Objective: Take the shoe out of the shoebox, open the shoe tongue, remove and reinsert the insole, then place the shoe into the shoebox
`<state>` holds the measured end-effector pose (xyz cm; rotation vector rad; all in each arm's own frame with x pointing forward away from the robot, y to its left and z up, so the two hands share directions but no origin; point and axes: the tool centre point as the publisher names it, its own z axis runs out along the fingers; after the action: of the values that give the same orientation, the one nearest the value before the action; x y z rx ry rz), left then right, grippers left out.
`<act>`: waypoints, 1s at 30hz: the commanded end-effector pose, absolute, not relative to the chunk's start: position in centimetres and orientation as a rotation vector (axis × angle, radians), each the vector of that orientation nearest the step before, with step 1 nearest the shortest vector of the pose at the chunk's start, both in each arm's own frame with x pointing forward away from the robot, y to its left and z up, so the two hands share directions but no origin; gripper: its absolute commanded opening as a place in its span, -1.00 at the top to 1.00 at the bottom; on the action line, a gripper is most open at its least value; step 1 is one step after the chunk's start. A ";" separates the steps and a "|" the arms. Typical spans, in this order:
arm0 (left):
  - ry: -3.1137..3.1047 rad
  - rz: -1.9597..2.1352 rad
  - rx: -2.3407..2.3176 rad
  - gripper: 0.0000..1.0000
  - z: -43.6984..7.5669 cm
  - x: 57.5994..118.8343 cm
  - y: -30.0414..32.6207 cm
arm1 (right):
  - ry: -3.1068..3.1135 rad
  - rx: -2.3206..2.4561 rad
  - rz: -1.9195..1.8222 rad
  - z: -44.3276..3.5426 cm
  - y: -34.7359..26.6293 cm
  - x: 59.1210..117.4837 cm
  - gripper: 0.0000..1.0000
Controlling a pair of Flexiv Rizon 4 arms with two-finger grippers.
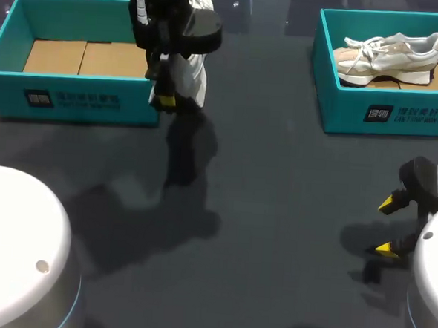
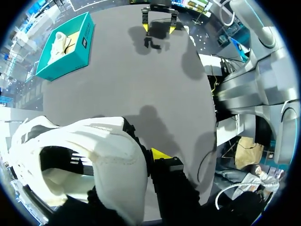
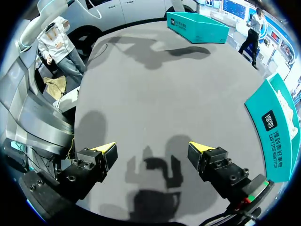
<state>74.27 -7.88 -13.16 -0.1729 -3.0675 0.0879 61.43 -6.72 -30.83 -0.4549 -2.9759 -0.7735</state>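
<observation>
Teal left shoebox (image 1: 74,99) sits at the far left of the table (image 1: 277,182), cardboard floor showing. Left arm drops in from above at the box's right front corner, left hand (image 1: 162,95) pointing down and clamped on the white shoe (image 1: 191,77), which hangs clear of the table by that corner.

Head view gives only one yellow tip under the shoe. Left wrist view gives the grip close up: shoe opening toward the camera, one yellow fingertip (image 2: 160,153) pressed against the outside of the heel, the other finger hidden by the shoe.

Right shoebox (image 1: 385,115) at far right holds a beige-white shoe (image 1: 389,55), toe toward the middle.

Right arm enters at the right edge. Right hand (image 1: 386,226) is low over the table, fingers spread wide. Right wrist view shows only table surface and the hand's shadow between the tips, plus both boxes ahead.
</observation>
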 end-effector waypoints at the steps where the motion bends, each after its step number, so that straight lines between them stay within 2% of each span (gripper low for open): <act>1: -3.051 0.111 -0.127 1.00 -11.4 75.7 -5.0 | -2.980 -0.458 -0.771 -30.8 -6.7 61.2 -1.00; 30: -3.062 -0.014 -0.123 1.00 -10.8 97.2 18.2 | -2.980 -0.458 -0.771 -30.8 -6.7 61.2 -1.00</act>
<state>94.90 16.36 -10.78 -0.1185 -3.1119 -0.0397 61.43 -6.71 -30.82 -0.4548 -2.9759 -0.7736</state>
